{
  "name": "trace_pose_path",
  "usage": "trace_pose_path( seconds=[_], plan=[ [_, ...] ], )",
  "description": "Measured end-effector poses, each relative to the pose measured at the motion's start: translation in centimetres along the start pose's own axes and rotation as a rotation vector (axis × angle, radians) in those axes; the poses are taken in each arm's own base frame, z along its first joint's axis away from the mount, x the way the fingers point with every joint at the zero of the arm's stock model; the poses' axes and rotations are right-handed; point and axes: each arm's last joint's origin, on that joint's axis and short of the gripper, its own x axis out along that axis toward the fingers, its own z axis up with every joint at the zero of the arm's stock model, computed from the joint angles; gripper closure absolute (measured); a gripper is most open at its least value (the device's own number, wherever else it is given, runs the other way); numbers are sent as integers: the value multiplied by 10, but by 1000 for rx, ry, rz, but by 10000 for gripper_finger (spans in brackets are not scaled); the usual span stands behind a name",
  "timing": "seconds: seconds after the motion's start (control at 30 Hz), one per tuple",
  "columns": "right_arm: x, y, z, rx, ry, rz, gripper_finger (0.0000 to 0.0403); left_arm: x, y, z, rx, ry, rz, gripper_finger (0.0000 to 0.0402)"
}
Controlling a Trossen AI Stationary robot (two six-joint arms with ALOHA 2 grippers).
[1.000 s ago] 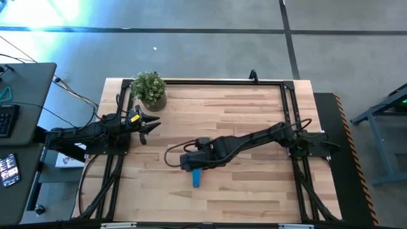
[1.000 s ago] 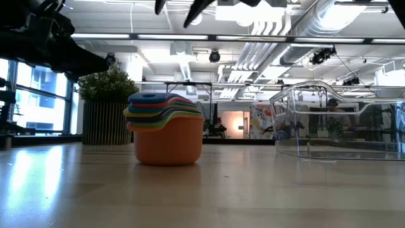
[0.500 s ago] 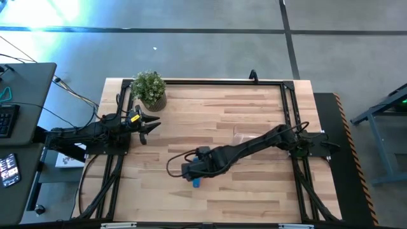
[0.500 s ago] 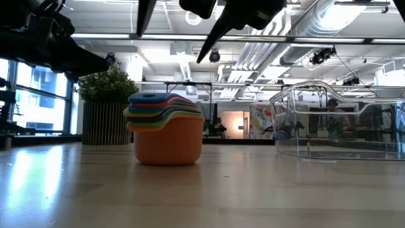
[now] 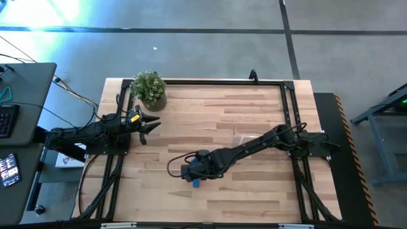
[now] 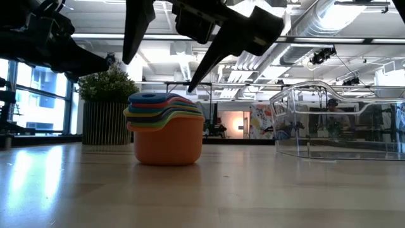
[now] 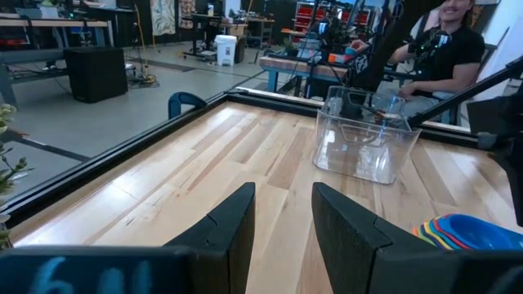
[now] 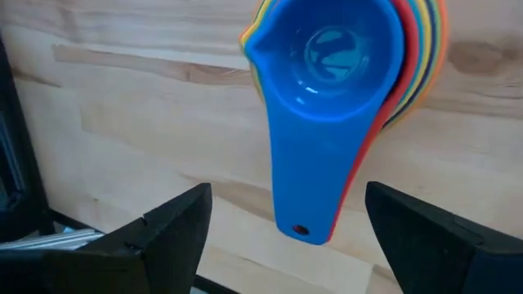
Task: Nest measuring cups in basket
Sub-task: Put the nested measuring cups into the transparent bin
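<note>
The measuring cups stand nested in one stack on the table, the salmon one outermost with its base on the wood and the blue one on top. Only the stack's blue handle and a bit of the blue cup's bowl show in the high view. My right gripper hangs open just above the stack, a finger on each side of the blue handle, touching nothing. The clear basket stands apart from it toward the table's right. My left gripper waits open at the table's left side.
A potted green plant stands at the far left corner, behind the stack in the low view. A black frame runs around the tabletop. People and workbenches show in the room beyond.
My right gripper has come down toward the stack of cups and its fingers have spread wider. The stack and the basket have stayed where they were.
</note>
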Motion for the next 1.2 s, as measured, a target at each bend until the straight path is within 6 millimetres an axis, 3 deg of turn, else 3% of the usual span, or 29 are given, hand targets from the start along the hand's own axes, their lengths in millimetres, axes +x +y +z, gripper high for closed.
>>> trace_pose_path(
  seconds=[0.2,0.7,1.2],
  plan=[
    [2,-2,0,14,-1,-14,88,0,0,0,0,0,-1,289],
    [34,-8,-1,1,7,-64,88,0,0,0,0,-2,0,289],
    [53,-10,4,17,46,-100,89,0,0,0,0,-2,0,289]
  ],
)
